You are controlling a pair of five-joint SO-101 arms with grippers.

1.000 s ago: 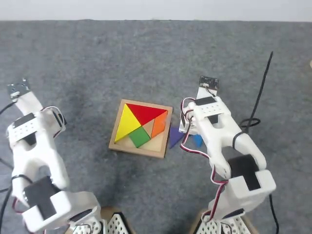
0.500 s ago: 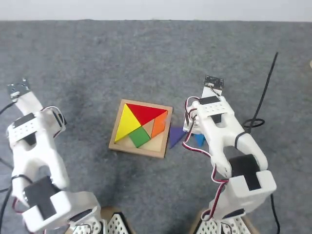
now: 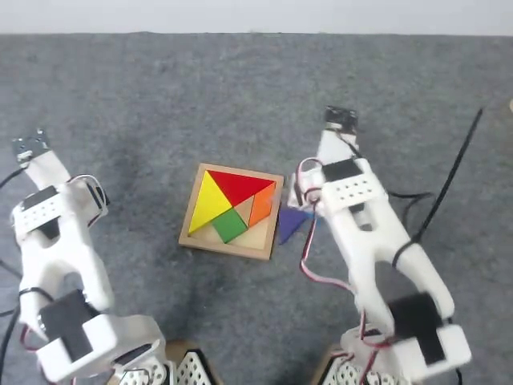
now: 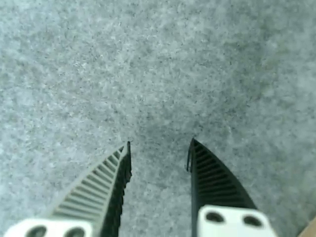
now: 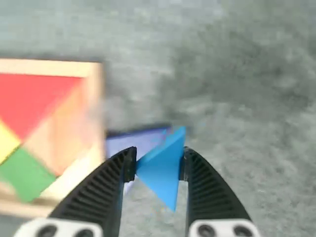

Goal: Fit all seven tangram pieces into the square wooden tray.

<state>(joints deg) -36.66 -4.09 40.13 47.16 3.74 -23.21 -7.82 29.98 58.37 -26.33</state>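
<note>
right pincer (image 5: 158,154): clamped on blue wooden triangle (image 5: 164,170) | purple wooden piece (image 5: 127,140): just beyond its tips, beside the blue one | square wooden tray (image 3: 191,234): near, on its left-arm side, holding red triangle (image 3: 240,186), yellow triangle (image 3: 207,207), green square (image 3: 230,226), orange piece (image 3: 261,205) | left pincer (image 4: 159,148): spread open over grey felt (image 4: 148,59)

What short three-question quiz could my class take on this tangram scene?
1. True or false: the purple triangular piece lies outside the square wooden tray.
2. The right gripper holds: A) a red triangle, B) the blue triangular piece, C) nothing.
3. How many coloured pieces lie in the tray?
Key: 1 true; 2 B; 3 four.
</note>
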